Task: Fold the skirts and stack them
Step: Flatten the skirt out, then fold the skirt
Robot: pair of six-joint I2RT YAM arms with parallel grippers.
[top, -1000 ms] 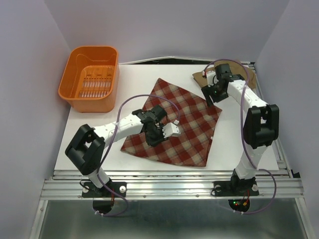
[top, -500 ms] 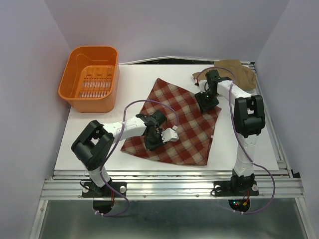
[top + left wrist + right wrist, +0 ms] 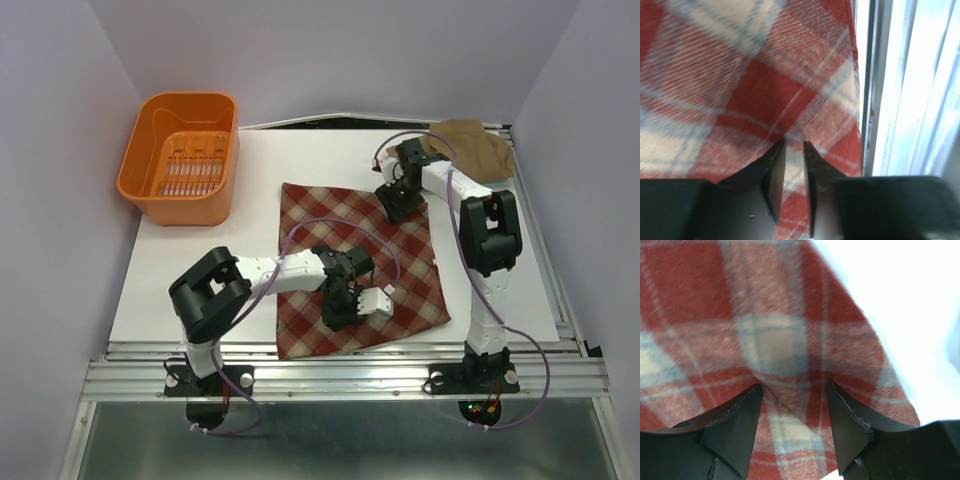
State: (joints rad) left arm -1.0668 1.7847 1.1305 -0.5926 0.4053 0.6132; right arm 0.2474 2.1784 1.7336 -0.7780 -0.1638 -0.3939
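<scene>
The red-and-cream plaid skirt (image 3: 330,215) lies spread flat on the white table, one edge at the table's front. My left gripper (image 3: 338,312) is down on its front part. In the left wrist view its jaws (image 3: 794,142) stand nearly closed, with nothing pinched between them and the plaid cloth beneath. My right gripper (image 3: 393,207) is down on the skirt's far right corner. In the right wrist view it (image 3: 792,385) is open, its tips pressed into puckered plaid cloth (image 3: 765,305). The tan-brown skirt (image 3: 472,146) lies bunched at the back right corner. The floral skirt is out of view.
An orange plastic basket (image 3: 180,155) stands at the back left. The metal rail (image 3: 340,375) at the table's front edge runs just beyond the skirt's edge and shows at the right of the left wrist view (image 3: 890,100). Bare white table (image 3: 900,300) lies beside the skirt's corner.
The plaid skirt has swung from a diagonal lie to square with the table and slid toward the front edge. The left gripper moved forward-right with it. The right gripper came down from the tan skirt onto the far corner.
</scene>
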